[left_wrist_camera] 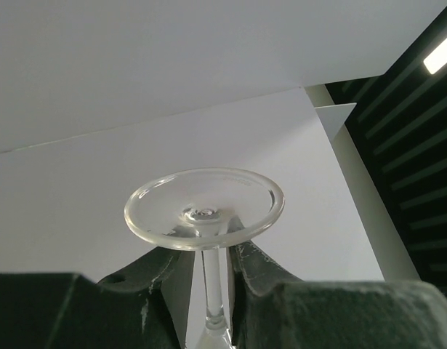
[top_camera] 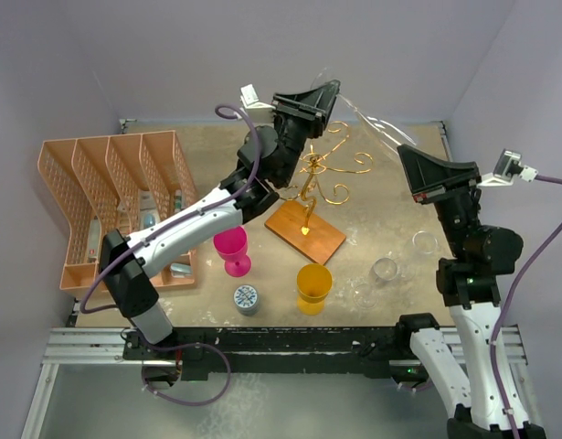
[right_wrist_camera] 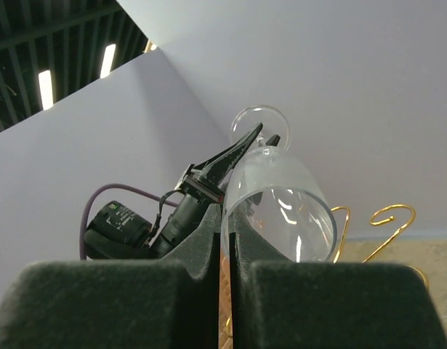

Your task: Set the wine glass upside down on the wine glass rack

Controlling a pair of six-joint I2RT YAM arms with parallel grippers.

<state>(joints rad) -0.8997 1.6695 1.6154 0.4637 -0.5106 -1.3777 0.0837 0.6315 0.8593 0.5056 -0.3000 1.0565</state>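
Currently, above the counter's (top_camera: 390, 224) far edge and the gold wire rack (top_camera: 308, 206), the wine glass (top_camera: 372, 119) is held aloft on a slant. Its rim is pinched by the closed right hand (top_camera: 402, 149); its stem is flanked by the left hand (top_camera: 334, 89), not quite closed, slim gaps being seen.

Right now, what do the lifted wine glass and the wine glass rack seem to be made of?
Wine glass: probably clear glass, glossy; the wall shows through its foot, though clear plastic is possible. Wine glass rack: thin shiny gold wire, likely metal; its base looks like smooth brown wood.
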